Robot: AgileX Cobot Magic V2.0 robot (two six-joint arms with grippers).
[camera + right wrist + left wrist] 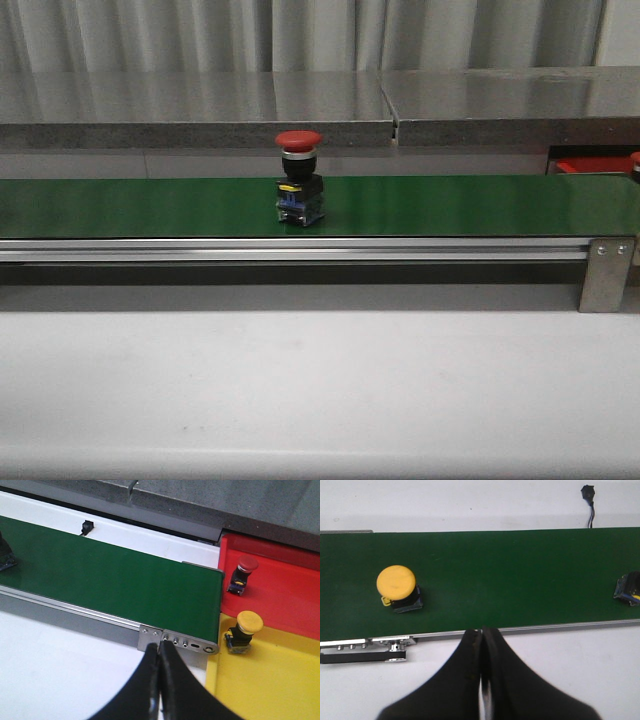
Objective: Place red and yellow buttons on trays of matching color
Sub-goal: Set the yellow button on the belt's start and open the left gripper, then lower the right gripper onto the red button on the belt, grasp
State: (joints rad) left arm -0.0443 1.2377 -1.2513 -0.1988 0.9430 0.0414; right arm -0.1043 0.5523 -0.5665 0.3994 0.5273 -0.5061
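A red button stands upright on the green belt, near its middle. A yellow button also stands on the belt, farther along, in the left wrist view. My left gripper is shut and empty, at the belt's near rail. My right gripper is shut and empty, by the belt's end bracket. Past that end lies the red tray with another red button on it. Beside it, the yellow tray holds another yellow button. The front view shows only a sliver of the red tray.
A grey stone counter runs behind the belt. A small black sensor with wires sits on the white surface beyond the belt. A metal bracket supports the belt's right end. White tabletop lies in front.
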